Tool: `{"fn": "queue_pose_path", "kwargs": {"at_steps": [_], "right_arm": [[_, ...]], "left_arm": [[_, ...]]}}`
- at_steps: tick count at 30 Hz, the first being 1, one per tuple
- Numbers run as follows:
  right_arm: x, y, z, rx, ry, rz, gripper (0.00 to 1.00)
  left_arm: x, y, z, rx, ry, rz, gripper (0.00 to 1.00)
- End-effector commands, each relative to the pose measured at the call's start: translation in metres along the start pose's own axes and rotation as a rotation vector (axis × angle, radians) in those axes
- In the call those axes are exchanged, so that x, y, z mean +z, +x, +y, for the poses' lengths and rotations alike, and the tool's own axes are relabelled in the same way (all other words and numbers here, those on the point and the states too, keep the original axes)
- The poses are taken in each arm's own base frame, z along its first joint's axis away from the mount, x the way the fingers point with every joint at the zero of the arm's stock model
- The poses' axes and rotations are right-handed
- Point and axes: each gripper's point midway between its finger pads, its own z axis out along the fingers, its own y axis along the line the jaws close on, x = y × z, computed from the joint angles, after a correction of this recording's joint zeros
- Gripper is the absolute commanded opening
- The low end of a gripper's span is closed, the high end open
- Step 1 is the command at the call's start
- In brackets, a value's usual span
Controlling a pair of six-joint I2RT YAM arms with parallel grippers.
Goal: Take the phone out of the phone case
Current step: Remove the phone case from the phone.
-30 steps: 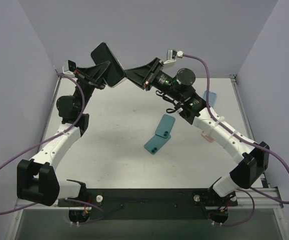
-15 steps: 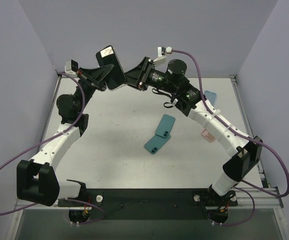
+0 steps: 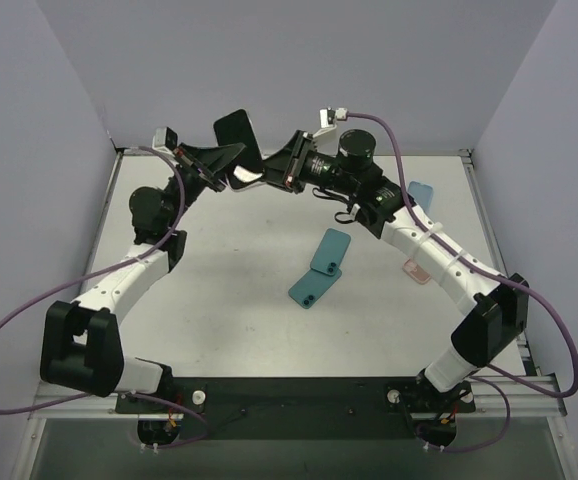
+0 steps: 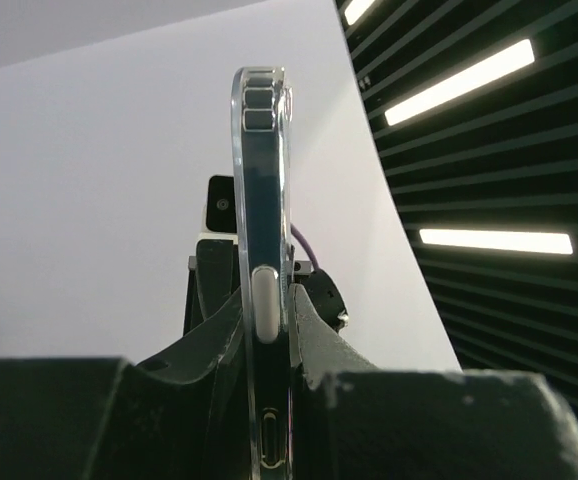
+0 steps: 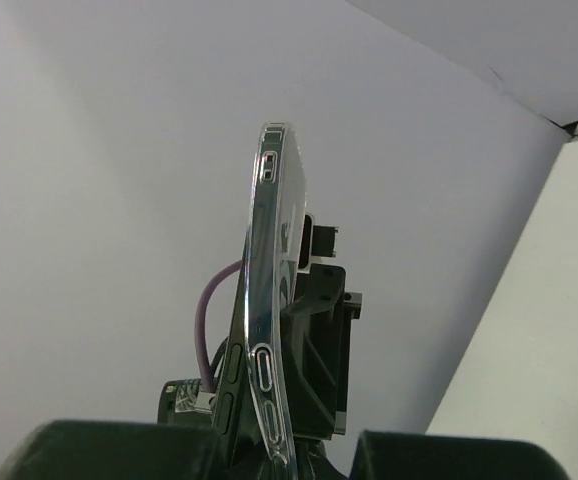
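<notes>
A dark phone (image 3: pixel 236 133) in a clear case (image 3: pixel 246 178) is held in the air at the back of the table, between both grippers. My left gripper (image 3: pixel 225 160) is shut on it from the left. In the left wrist view the phone (image 4: pixel 265 230) stands edge-on between the fingers of that gripper (image 4: pixel 267 312). My right gripper (image 3: pixel 274 172) grips it from the right. In the right wrist view, above that gripper (image 5: pixel 274 462), the clear case (image 5: pixel 272 290) bows away from the phone's dark edge (image 5: pixel 231 375) low down.
Two teal cases (image 3: pixel 329 250) (image 3: pixel 309 288) lie overlapping mid-table. A pink case (image 3: pixel 416 270) lies under the right arm and a blue one (image 3: pixel 421 192) at the back right. Grey walls stand on three sides.
Both grippers have moved down with the phone, and the left arm has swung right. The phone has turned, and the clear case's lower end now shows pale below it.
</notes>
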Motion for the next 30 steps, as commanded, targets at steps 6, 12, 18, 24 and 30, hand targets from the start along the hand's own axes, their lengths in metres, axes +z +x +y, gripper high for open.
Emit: {"fn": "queue_pose_path", "kwargs": {"at_steps": [6,12,18,24,30], "right_arm": [[-0.040,0.045,-0.151,0.226,0.391,0.041,0.00],[-0.055,0.046,-0.167,0.247,0.407,0.020,0.00],[-0.070,0.042,-0.181,0.239,0.445,-0.015,0.00],[-0.079,0.042,-0.187,0.221,0.480,-0.014,0.00],[-0.087,0.050,-0.203,0.203,0.537,-0.006,0.00]], "left_arm": [[-0.023,0.107,-0.028,0.117,0.142,0.445,0.48],[-0.032,0.107,0.006,0.097,0.065,0.451,0.78],[-0.048,0.108,0.046,0.076,-0.052,0.468,0.91],[-0.074,0.088,0.086,0.061,-0.164,0.439,0.92],[-0.097,0.070,0.115,0.043,-0.242,0.404,0.93]]}}
